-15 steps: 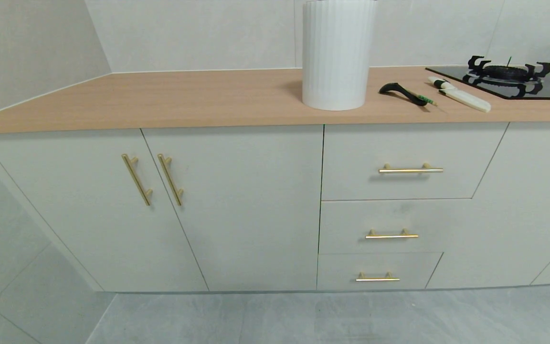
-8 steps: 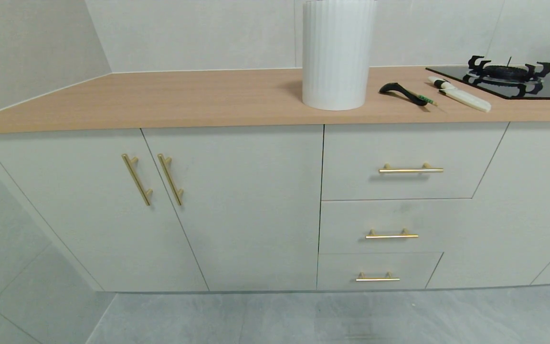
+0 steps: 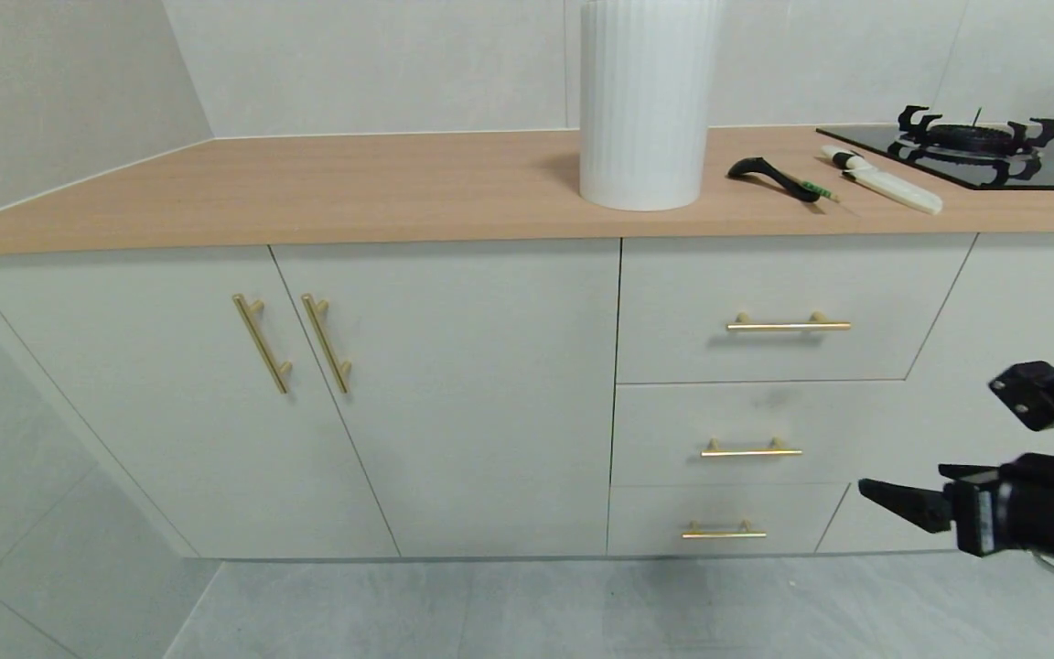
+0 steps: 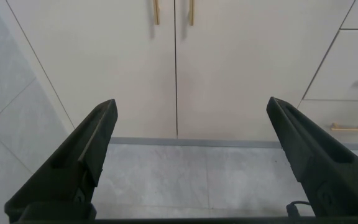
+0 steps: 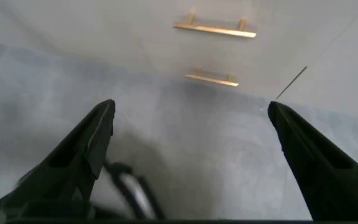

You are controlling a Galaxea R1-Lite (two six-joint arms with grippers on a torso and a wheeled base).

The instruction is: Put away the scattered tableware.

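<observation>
On the wooden counter (image 3: 353, 188) lie a black-handled peeler (image 3: 772, 178) and a white knife (image 3: 884, 180), right of a tall white ribbed container (image 3: 642, 105). My right gripper (image 3: 934, 448) hangs low at the right, in front of the drawers and far below the utensils. In the right wrist view the right gripper (image 5: 190, 109) is open and holds nothing, with the two lower drawer handles (image 5: 215, 29) ahead. My left gripper (image 4: 191, 102) is open too, well above the floor and facing the cabinet doors (image 4: 176, 68).
A black gas hob (image 3: 984, 151) sits at the counter's far right. Below the counter are two doors with gold handles (image 3: 294, 343) and three drawers (image 3: 788, 324). Grey tiled floor (image 3: 527, 609) lies in front, and a wall closes off the left side.
My right gripper has moved into the head view at the lower right; half a second ago only a tip showed at the bottom corner. The utensils have not moved.
</observation>
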